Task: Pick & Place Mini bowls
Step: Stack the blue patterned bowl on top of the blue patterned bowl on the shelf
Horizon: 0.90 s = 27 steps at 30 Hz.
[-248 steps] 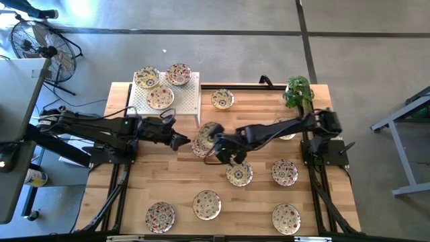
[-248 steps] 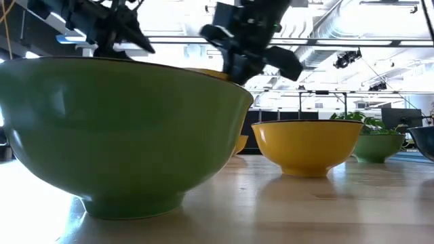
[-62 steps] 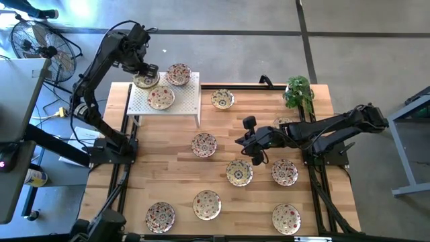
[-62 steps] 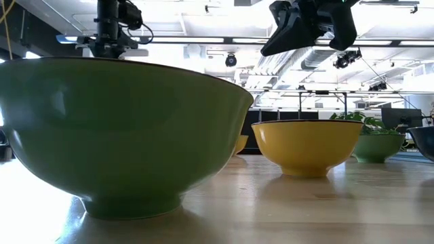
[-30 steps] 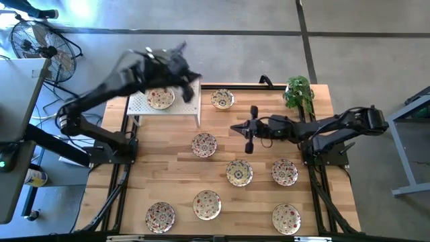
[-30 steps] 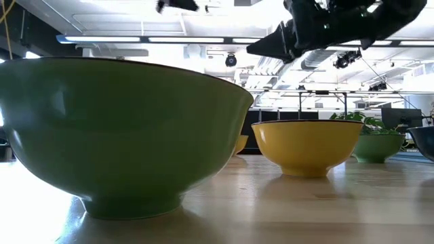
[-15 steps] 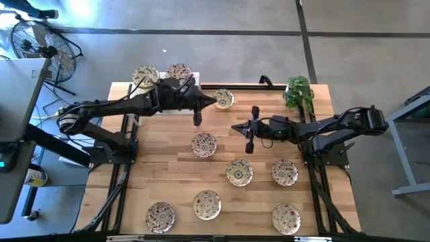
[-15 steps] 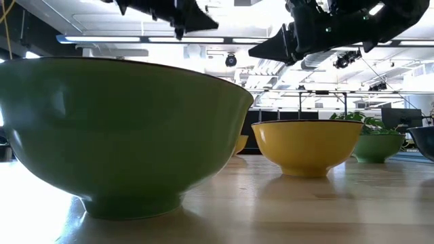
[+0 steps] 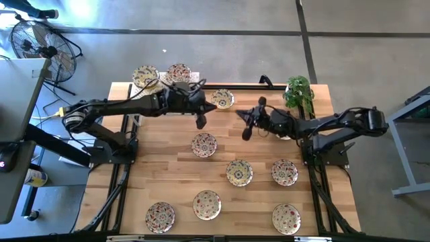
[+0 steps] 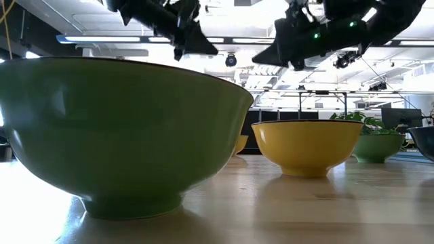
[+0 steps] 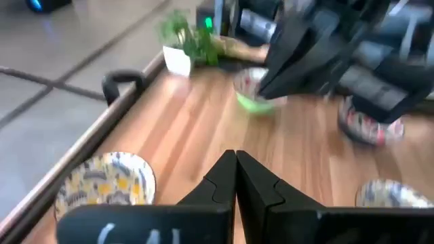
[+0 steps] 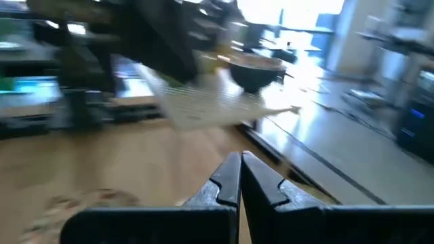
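Several mini bowls lie on the wooden table: one at the far middle [image 9: 223,99], one in the centre [image 9: 203,144], others nearer [image 9: 238,172] [image 9: 284,172] [image 9: 206,204]. Two more [image 9: 144,74] [image 9: 178,70] rest on the white perforated rack, which my left arm mostly hides. My left gripper [image 9: 200,122] [image 11: 235,163] hangs shut and empty above the table, between the far-middle bowl and the centre one. My right gripper [image 9: 243,133] [image 12: 240,163] hangs shut and empty just to its right. In the low view both grippers [image 10: 211,47] [image 10: 258,59] are high above the table.
A potted plant [image 9: 299,91] stands at the far right corner. Three more bowls [image 9: 160,216] [image 9: 286,218] lie near the front edge. In the low view a green-sided bowl [image 10: 122,129] stands close by, with a yellow-sided one [image 10: 305,146] behind it.
My left gripper has swung from above the rack toward the table's right and near side, and now hangs over the table beside the far-middle bowl. My right gripper has shifted a little toward the far edge. The left has closed; the right has stayed shut.
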Each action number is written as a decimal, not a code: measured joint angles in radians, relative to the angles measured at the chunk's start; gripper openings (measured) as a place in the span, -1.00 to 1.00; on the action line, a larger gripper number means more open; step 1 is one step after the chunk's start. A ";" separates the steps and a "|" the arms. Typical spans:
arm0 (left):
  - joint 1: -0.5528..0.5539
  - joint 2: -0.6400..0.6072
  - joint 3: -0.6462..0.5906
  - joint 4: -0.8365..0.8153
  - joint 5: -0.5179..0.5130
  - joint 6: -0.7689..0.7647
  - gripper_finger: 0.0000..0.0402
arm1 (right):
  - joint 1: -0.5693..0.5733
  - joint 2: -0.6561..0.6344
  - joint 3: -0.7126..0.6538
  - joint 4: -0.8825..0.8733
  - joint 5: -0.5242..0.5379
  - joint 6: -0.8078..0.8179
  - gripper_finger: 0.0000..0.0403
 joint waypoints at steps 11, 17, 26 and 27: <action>0.164 -0.124 0.004 0.119 0.155 -0.251 -1.00 | -0.170 0.000 0.000 -0.194 -0.068 0.489 -1.00; 0.133 -0.130 0.004 -0.049 0.145 -0.225 -1.00 | -0.191 0.000 0.000 -0.388 -0.219 0.526 -1.00; -0.048 -0.144 0.004 -0.254 -0.010 -0.175 -1.00 | -0.172 0.000 0.000 -0.544 -0.414 0.561 -0.77; -0.052 -0.154 0.004 -0.307 -0.022 -0.164 -1.00 | -0.163 0.000 0.000 -0.551 -0.397 0.563 -0.72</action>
